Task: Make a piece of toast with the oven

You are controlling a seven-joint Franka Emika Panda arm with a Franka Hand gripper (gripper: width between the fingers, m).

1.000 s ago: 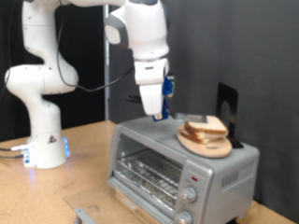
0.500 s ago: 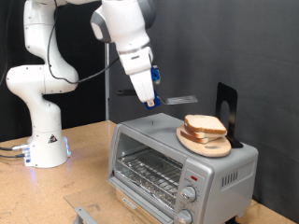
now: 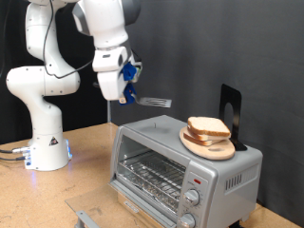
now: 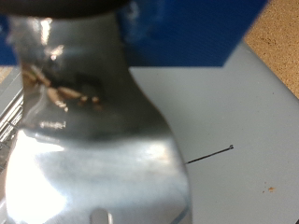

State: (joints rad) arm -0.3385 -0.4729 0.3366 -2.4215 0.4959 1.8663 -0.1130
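Observation:
Two pieces of toast (image 3: 209, 127) lie stacked on a round wooden plate (image 3: 205, 148) on top of the silver oven (image 3: 152, 141). Its wire rack (image 3: 152, 173) shows through the front, and its knobs (image 3: 193, 198) are at the front right. My gripper (image 3: 127, 93) hangs in the air above and to the exterior view's left of the oven, apart from the toast. It is shut on a flat metal spatula-like tool (image 3: 157, 101) that sticks out towards the toast. In the wrist view the shiny metal tool (image 4: 93, 140) fills most of the frame over the grey oven top (image 4: 234, 112).
A black stand (image 3: 231, 109) rises behind the plate on the oven top. The robot's white base (image 3: 43, 142) stands on the wooden table at the exterior view's left. A thin upright pole (image 3: 109, 104) stands behind the oven. A grey flat piece (image 3: 87, 218) lies at the front edge.
My gripper, with the metal tool in it, has swung from just above the oven top beside the plate up and to the exterior view's left. The toast has not moved.

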